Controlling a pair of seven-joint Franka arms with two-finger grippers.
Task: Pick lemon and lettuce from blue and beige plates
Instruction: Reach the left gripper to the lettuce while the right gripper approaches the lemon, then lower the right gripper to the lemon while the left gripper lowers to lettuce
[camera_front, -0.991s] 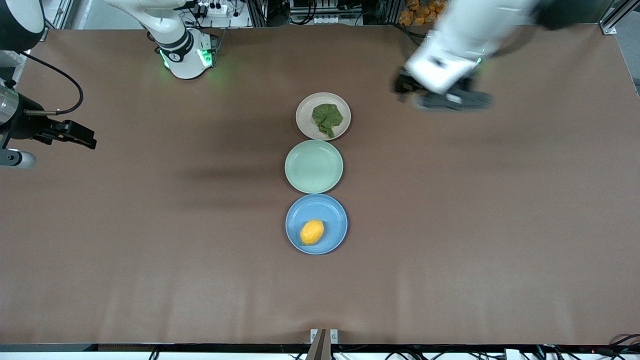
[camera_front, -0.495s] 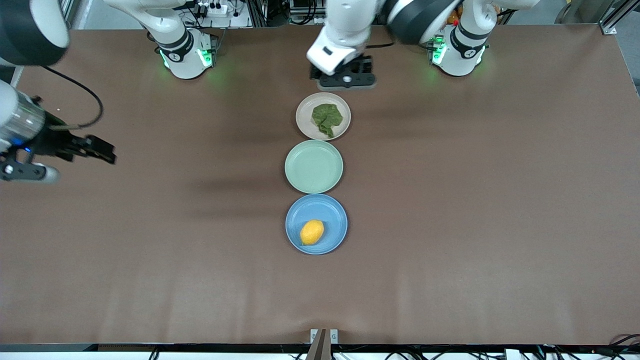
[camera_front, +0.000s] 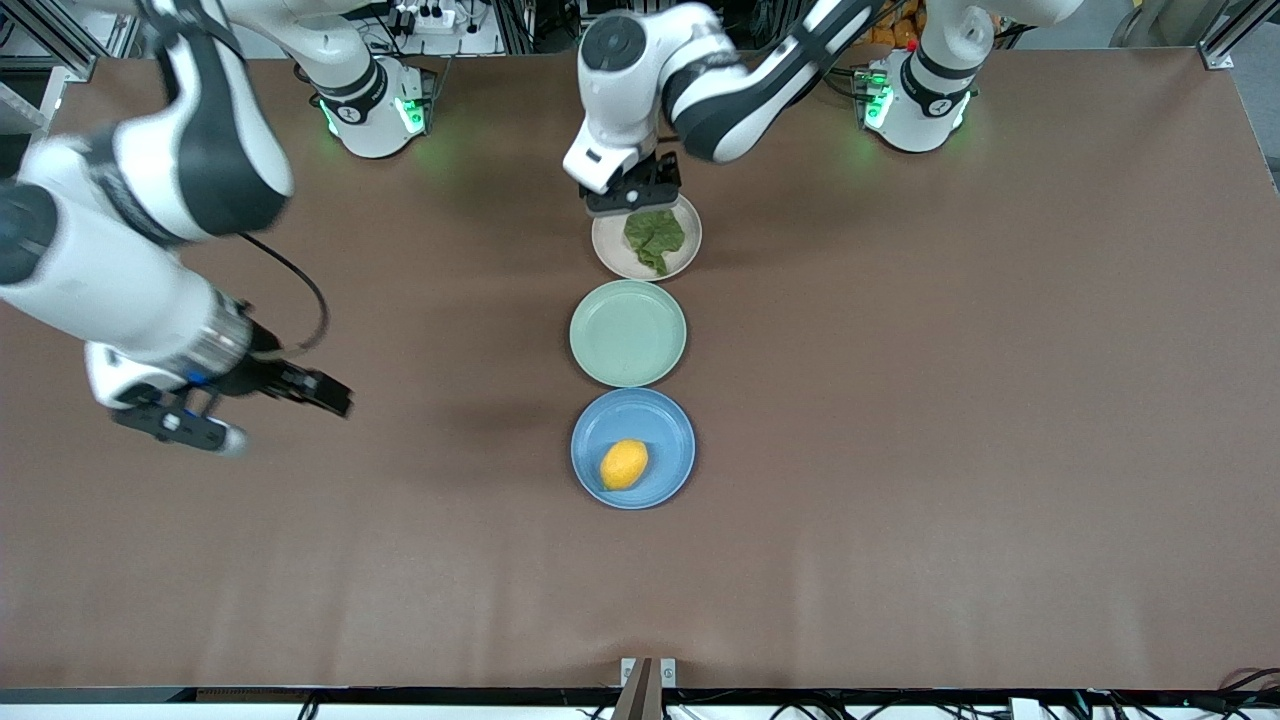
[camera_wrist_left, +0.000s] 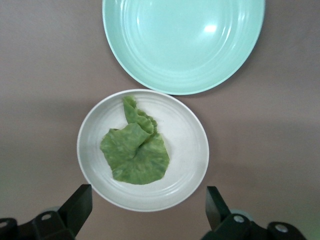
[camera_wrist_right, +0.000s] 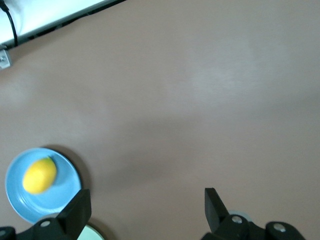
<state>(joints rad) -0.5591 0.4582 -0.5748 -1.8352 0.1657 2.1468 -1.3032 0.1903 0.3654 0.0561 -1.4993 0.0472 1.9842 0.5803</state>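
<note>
Overhead, the released left tool (camera_front: 632, 192) hovers above the lettuce (camera_front: 655, 238); the right tool (camera_front: 335, 398), also released, over bare table.

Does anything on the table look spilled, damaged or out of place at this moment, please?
Nothing stands out: the lettuce lies on the beige plate, the lemon on the blue plate, and the mint plate between them is bare.
</note>
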